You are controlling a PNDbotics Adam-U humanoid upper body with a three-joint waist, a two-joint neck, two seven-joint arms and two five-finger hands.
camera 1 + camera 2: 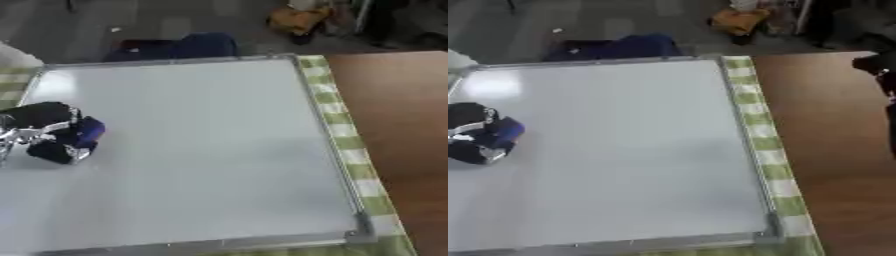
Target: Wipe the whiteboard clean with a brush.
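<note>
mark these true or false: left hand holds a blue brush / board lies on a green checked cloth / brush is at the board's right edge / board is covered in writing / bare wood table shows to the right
1. The left hand holds a blue brush. True: its fingers are curled round it.
2. The board lies on a green checked cloth. True.
3. The brush is at the board's right edge. False: it is near the left edge.
4. The board is covered in writing. False: no marks show on it.
5. Bare wood table shows to the right. True: brown wood lies beyond the cloth.
</note>
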